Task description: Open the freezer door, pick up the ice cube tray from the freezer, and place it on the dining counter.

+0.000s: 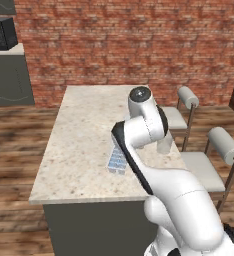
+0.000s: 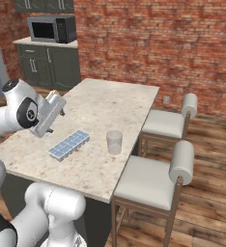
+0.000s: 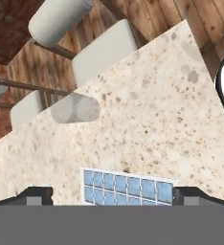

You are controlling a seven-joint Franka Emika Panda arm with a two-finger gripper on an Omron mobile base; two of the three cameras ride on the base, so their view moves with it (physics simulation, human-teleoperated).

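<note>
The ice cube tray (image 2: 69,144), pale blue with a grid of small compartments, lies flat on the beige speckled dining counter (image 2: 110,103) near its front left edge. My gripper (image 2: 60,110) hangs just above and behind the tray, apart from it. In the hand view the gripper (image 3: 114,196) is open, its two dark fingertips (image 3: 37,195) standing wide on either side of the tray (image 3: 128,185), with nothing held. From the left base view the tray (image 1: 116,161) peeks out beside my forearm on the counter (image 1: 79,145). The freezer and the freezer door are out of view.
A clear glass (image 2: 114,142) stands on the counter right of the tray, a hand's width away. Two white padded stools (image 2: 153,178) line the counter's right side. A microwave (image 2: 52,29) sits on dark cabinets by the brick wall.
</note>
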